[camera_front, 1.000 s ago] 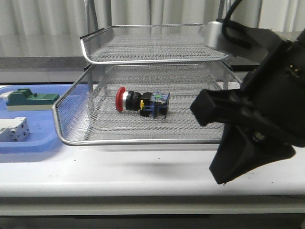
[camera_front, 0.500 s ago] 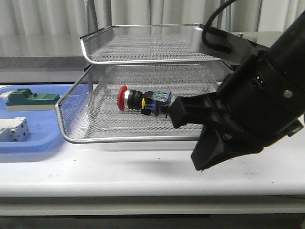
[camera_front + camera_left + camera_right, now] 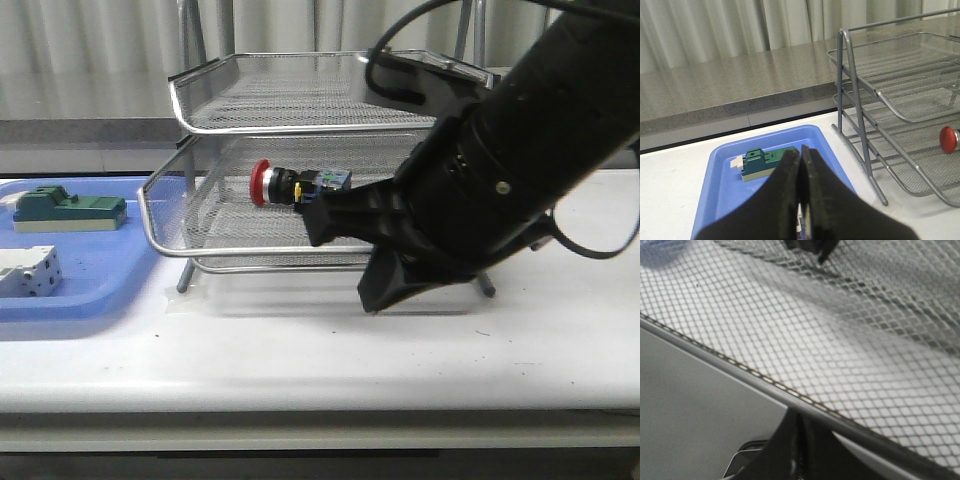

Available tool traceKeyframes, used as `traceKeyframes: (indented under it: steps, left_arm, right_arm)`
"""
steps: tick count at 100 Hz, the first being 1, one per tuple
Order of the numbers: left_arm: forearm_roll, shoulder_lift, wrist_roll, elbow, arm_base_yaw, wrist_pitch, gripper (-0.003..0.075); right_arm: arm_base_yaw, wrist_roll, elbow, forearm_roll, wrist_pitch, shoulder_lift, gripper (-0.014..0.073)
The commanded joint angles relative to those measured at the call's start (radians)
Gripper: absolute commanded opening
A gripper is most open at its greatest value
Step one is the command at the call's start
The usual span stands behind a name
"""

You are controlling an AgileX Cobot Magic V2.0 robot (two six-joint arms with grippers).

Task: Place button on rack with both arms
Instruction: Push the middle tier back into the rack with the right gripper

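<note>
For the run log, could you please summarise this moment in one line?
button: lying in rack | left gripper: shut, empty, facing blue tray | right gripper: shut, at rack's front rim

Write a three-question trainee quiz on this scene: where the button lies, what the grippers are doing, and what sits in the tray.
1. True or false: the button lies on the rack's top tier.
2. The left gripper is: A) open, B) shut and empty, C) shut on the button.
3. Fill in: the green block lies in the ____ tray.

Key
1. False; it lies on a lower tier, under the top one.
2. B.
3. Blue. The white block shares it.
</note>
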Motion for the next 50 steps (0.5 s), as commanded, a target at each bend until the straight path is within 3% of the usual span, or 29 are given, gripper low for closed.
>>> traceKeyframes:
  steps: [1,22,50]
  left_arm:
    - [-0.01,0.006,-0.01,-0.026,0.003,-0.066,-0.002]
    - [-0.01,0.006,-0.01,-0.026,0.003,-0.066,-0.002]
    - [-0.01,0.006,-0.01,-0.026,0.003,-0.066,-0.002]
  right_arm:
    - [-0.028,-0.012,-0.088,-0.022,-0.048,0.004,-0.0057]
    - [-0.103,-0.012,-0.214,-0.047,0.045,0.051,-0.0057]
    - [-0.138,-0.012,-0.252,-0.054,0.115,0.051,-0.0057]
